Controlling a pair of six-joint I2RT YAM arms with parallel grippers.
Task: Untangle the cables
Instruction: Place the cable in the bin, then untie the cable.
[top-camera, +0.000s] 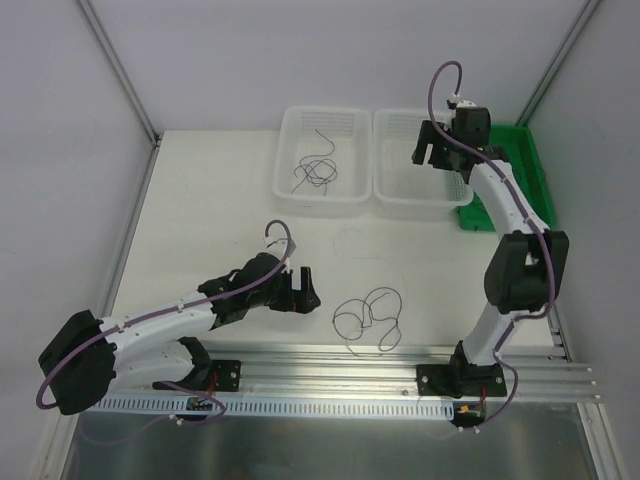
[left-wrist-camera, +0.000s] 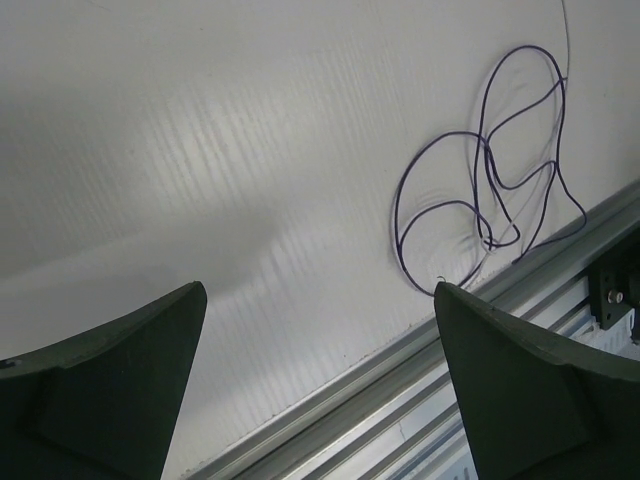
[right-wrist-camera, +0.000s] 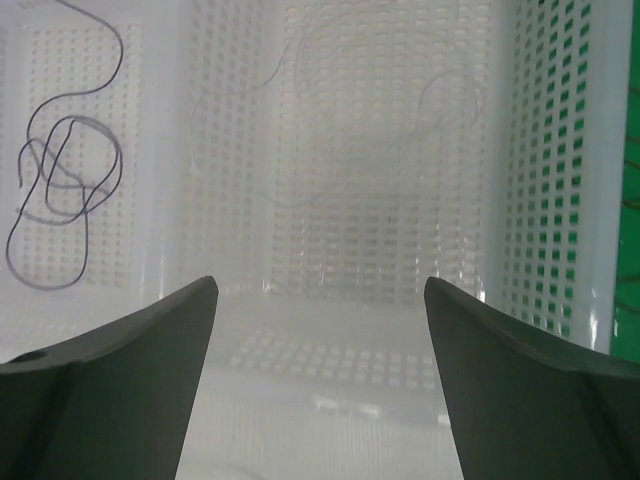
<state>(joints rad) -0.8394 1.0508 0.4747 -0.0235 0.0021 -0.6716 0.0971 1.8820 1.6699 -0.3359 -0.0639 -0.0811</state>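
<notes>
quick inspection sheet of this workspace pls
surface: white table
job's things: dark wire tangle on table near front rail; second tangle in left basket; faint strand in right basket
clutter: green crate beside right basket
hands: left hand open, low over table; right hand open above right basket; both empty
cables: purple arm cables run along both arms
surroundings: white walls; frame posts

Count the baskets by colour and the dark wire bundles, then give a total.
White baskets: 2, the left one and the right one
Green basket: 1
Dark wire bundles: 2, one bundle in the left white basket, one bundle on the table
Total: 5 (faint single strands left out)
</notes>
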